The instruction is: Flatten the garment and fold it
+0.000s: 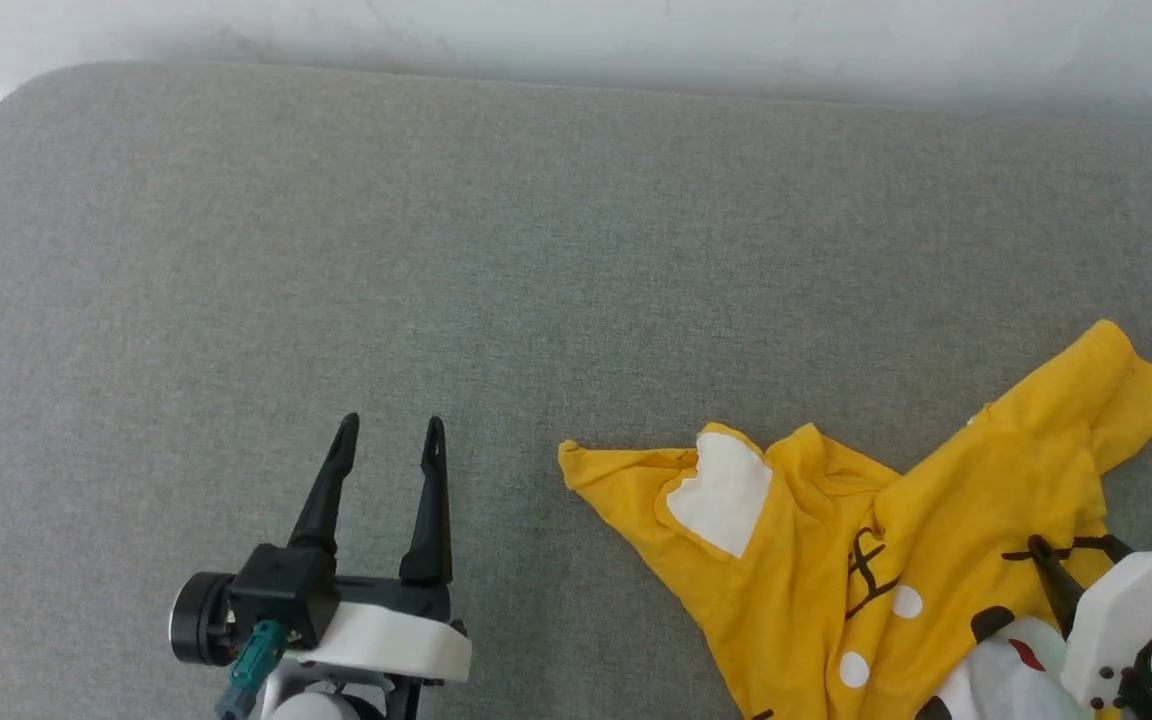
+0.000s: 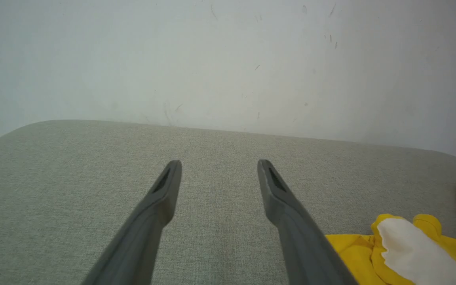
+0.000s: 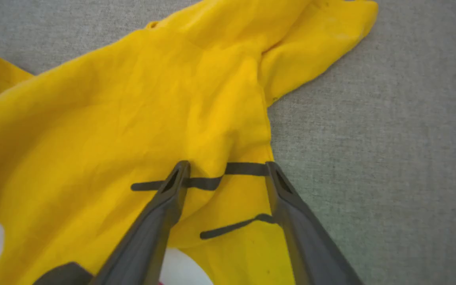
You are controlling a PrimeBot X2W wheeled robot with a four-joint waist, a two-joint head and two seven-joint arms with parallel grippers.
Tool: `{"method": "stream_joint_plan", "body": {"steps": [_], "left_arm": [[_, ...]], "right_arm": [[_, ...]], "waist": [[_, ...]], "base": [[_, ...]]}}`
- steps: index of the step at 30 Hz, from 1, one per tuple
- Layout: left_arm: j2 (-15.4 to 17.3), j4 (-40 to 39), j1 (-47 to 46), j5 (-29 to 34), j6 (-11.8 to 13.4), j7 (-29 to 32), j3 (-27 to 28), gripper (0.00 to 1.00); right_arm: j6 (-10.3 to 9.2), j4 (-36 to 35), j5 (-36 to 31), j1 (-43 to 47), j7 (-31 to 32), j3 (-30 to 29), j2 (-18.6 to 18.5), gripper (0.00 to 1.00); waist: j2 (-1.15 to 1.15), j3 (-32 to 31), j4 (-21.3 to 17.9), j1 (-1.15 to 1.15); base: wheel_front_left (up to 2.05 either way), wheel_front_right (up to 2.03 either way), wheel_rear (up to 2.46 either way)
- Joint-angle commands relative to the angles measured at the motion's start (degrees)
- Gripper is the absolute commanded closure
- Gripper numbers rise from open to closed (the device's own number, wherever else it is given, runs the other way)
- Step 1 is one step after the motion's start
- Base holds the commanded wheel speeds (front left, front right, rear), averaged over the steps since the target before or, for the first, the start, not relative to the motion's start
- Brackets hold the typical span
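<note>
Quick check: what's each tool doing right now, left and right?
Left tool: open, holding nothing, above the grey surface.
Right tool: open, spread over the garment, not gripping it.

garment, lower part cut off

The desk has a grey woven fabric surface, with a rounded corner at the upper left of the head view. The garment, yellow and crumpled, lies directly on it at the lower right.
</note>
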Motion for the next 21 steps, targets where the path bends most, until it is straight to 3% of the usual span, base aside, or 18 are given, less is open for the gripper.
{"method": "stream_joint_plan", "body": {"steps": [1,4,6,7,11,15,21], "left_arm": [[0.0,-0.3,-0.9,0.5,-0.6,-0.3,0.2,0.00],[0.0,-0.4,-1.1,0.8,-0.6,-0.3,0.4,0.00],[0.0,-0.5,-1.3,1.0,-0.6,-0.3,0.4,0.00],[0.0,-0.5,-1.4,1.1,-0.6,-0.3,0.4,0.00],[0.0,-0.6,-1.6,1.0,-0.5,-0.3,0.4,0.00],[0.0,-0.8,-2.0,0.8,-0.5,-0.3,0.2,0.00],[0.0,-0.9,-2.1,0.0,-0.2,-0.3,-0.3,0.00]], "right_arm": [[-0.04,1.2,-0.6,-1.3,-1.0,0.2,-0.2,0.00],[-0.04,5.8,-1.6,-3.0,-2.5,1.3,-0.2,0.00],[-0.04,8.5,-1.7,-4.2,-2.1,2.2,-0.3,0.84],[-0.04,9.4,-1.7,-4.7,-2.1,2.7,-0.5,1.00],[-0.04,9.8,-0.4,-6.8,-2.7,2.9,-1.1,1.00],[-0.04,5.4,2.1,-6.3,-1.8,1.0,-2.0,1.00],[-0.04,-3.4,3.0,4.9,7.2,-7.0,-1.3,1.00]], "waist": [[0.00,0.3,-0.2,0.00],[0.00,0.8,-0.5,0.00],[0.00,1.1,-0.6,0.00],[0.00,1.3,-0.7,0.00],[0.00,1.8,-1.3,0.00],[0.00,2.1,-1.8,0.00],[0.00,2.2,-2.1,0.00]], "base": [[0.00,0.00,0.00],[0.00,0.00,0.00],[0.00,0.00,0.00],[0.00,0.00,0.00],[0.00,0.00,0.00],[0.00,0.00,0.00],[0.00,0.00,0.00]]}}
